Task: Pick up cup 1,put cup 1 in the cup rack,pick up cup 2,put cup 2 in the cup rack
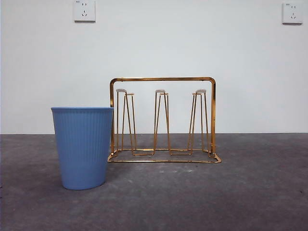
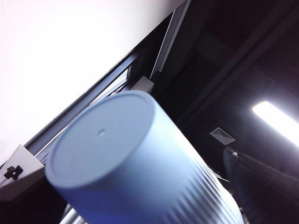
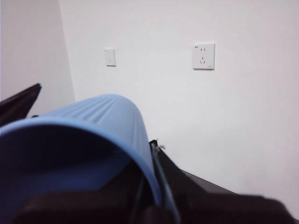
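Note:
A ribbed blue cup (image 1: 83, 147) stands upright on the grey table, just left of the gold wire cup rack (image 1: 163, 120), whose white-tipped prongs are bare. Neither arm shows in the front view. My left gripper (image 2: 140, 196) is open around another blue cup (image 2: 126, 163), whose flat base points away from the camera towards the ceiling; one dark jaw shows beside it. My right gripper (image 3: 96, 121) is shut on a blue cup (image 3: 93, 126) lying sideways, open mouth towards the camera, a black jaw on each side of it.
The grey table (image 1: 216, 192) runs back to a white wall with two sockets (image 1: 84, 10). The right wrist view faces a white wall with a socket (image 3: 204, 56). The left wrist view faces a dark ceiling with a lamp (image 2: 275, 121).

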Robot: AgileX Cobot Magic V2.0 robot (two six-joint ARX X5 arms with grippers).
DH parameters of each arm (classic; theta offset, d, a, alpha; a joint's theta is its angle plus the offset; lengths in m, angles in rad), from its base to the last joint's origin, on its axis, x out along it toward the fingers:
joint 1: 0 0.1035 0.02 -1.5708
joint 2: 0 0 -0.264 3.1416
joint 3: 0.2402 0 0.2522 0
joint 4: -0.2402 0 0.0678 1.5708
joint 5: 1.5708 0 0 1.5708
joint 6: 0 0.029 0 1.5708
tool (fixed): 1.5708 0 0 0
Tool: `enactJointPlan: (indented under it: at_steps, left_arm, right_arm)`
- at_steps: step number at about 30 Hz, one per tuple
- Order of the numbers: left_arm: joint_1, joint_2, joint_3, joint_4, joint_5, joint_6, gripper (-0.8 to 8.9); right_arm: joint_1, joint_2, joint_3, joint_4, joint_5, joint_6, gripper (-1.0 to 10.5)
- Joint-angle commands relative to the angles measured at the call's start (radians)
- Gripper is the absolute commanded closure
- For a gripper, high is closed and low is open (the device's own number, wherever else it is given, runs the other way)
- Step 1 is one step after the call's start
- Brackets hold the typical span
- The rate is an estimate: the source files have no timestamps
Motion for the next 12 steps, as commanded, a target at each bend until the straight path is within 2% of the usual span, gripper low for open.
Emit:
enactJointPlan:
  at_steps: [1, 4, 6, 9, 12]
  left_arm:
    - [0.004, -0.007, 0.003, 0.033, -0.006, 0.02, 4.1]
    - [0.004, -0.007, 0.003, 0.032, -0.006, 0.021, 6.17]
    - [0.004, -0.007, 0.003, 0.031, -0.006, 0.027, 7.2]
    - [0.004, -0.007, 0.003, 0.027, -0.006, 0.032, 8.17]
    - [0.004, -0.007, 0.003, 0.027, -0.005, 0.032, 8.21]
  right_arm:
    - [-0.007, 0.001, -0.006, -0.014, 0.026, -0.011, 9.6]
    - [-0.007, 0.001, -0.006, -0.02, 0.026, -0.011, 9.6]
    - [-0.007, 0.001, -0.006, -0.028, 0.026, -0.012, 9.6]
    - [-0.007, 0.001, -0.006, -0.037, 0.027, -0.015, 9.6]
    - [-0.007, 0.001, -0.006, -0.039, 0.027, -0.015, 9.6]
